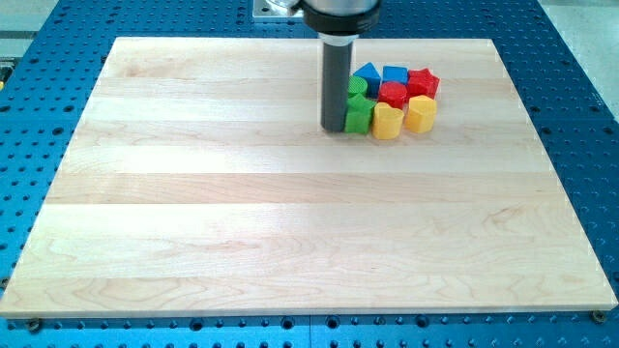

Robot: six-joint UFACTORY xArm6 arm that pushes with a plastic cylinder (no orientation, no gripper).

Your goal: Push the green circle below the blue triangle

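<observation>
My tip rests on the board at the left side of a tight cluster of blocks near the view's top. It stands right against a green block. A second green block sits just above that one, partly hidden by the rod. The upper of the two is the circle. The blue triangle sits at the cluster's top left, directly above the upper green block.
The cluster also holds a blue block, a red star, a red block and two yellow blocks. The wooden board lies on a blue perforated table.
</observation>
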